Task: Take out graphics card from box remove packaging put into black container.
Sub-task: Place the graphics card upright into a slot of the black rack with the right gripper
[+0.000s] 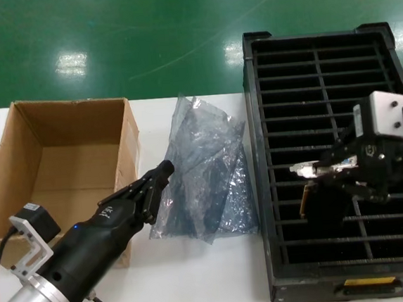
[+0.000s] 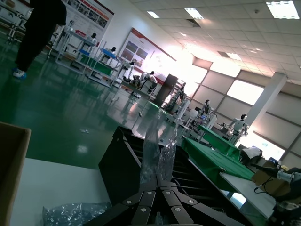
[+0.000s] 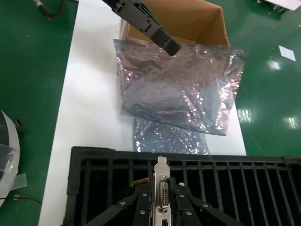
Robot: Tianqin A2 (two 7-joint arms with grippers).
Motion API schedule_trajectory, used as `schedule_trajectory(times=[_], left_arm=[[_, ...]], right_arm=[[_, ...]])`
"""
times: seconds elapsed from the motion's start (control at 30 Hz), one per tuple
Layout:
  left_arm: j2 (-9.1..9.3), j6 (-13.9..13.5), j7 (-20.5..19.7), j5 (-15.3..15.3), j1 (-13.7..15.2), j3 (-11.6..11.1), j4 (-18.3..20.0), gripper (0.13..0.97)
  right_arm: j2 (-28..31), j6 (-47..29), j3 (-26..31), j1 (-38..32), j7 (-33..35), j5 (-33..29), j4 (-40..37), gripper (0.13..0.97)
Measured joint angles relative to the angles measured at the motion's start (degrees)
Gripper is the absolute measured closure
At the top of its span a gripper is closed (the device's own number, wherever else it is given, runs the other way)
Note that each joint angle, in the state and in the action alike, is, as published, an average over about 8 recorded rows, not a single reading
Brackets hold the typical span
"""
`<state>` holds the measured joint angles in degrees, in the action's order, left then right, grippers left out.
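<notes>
My right gripper (image 1: 325, 171) hangs over the black container (image 1: 261, 188) and is shut on the graphics card (image 1: 324, 200). It grips the card by its silver bracket (image 3: 162, 175), with the board hanging into the slots. My left gripper (image 1: 162, 174) is shut on the packaging (image 1: 204, 166), a crinkly grey bag lifted off the white table between box and container. In the left wrist view the packaging (image 2: 160, 143) rises from the closed fingertips. The brown box (image 1: 62, 170) stands open at the left with nothing showing inside.
A second grey bag (image 3: 169, 139) lies flat on the table under the held one, close to the container's wall (image 3: 94, 155). Green floor lies beyond the table's far edge. The container's yellow label (image 1: 369, 282) faces the near side.
</notes>
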<state>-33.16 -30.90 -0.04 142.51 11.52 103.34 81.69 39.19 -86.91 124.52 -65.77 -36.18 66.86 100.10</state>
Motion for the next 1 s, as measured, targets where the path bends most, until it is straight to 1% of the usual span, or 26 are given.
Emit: schedule_trajectory(times=[0.23,0.53,0.77,1.0], left_arm=[[2.25,-1.0,-1.7,-4.4,-0.5,-1.3,-0.4,0.959],[5.49,-2.5,-2.5,-9.4,0.0,-2.2,-2.6,0.959],[7.38,-3.4,-2.9,-12.2,0.5,-2.9,-4.0,0.959],[8.76,-4.3,-3.3,-14.4,0.7,-4.0,-4.7,0.959]], right_arm=[[0.9,2.3,-1.7,1.4,5.4,0.9,-3.7,0.909],[1.9,5.4,-3.7,4.1,9.9,2.5,-7.6,0.909],[2.3,6.5,-4.7,5.3,11.6,3.6,-9.1,0.909],[2.8,6.7,-5.3,6.2,11.5,4.3,-8.8,0.909]])
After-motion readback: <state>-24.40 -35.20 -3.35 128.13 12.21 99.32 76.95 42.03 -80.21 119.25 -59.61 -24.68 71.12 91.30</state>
